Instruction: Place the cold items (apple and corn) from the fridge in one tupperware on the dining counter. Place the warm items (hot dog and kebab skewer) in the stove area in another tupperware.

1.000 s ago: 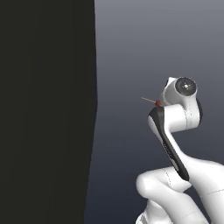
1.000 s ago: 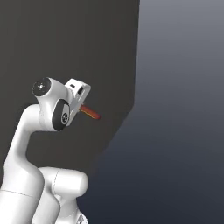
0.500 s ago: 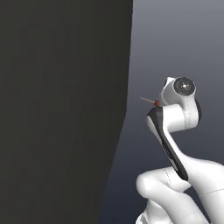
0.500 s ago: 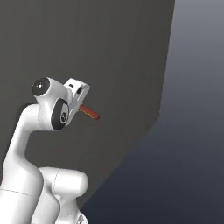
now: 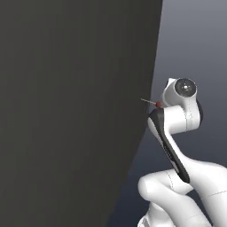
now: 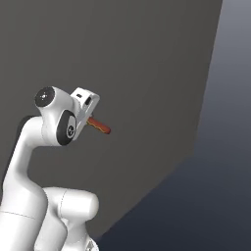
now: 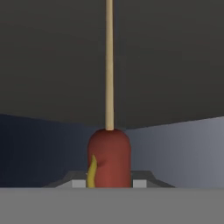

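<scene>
1. Step in hand: carrying a warm item. The skewer is off the stove and aloft, apparently in transit to a tupperware; no tupperware, counter or stove is in view.
2. Gripper: jaws held well apart, clamped on the meat end of the skewer. In the hand view the fingertips are mostly hidden behind the meat.
3. Location of the item: in the gripper, held at arm height before a dark wall. It touches nothing else.
4. Appearance, hand view: a rounded brown-red chunk with a thin yellow strip on its left side; a pale wooden stick rises straight from its top and runs out of frame.
5. Appearance, base views: right view shows a short orange-red length jutting from the hand; left view shows a thin stick and a red speck beside the wrist.
6. Next move, as judged: bring the base to the tupperware meant for warm items, lower the skewer inside, then open the jaws. The long stick may overhang the rim, so the item may need laying flat.
</scene>
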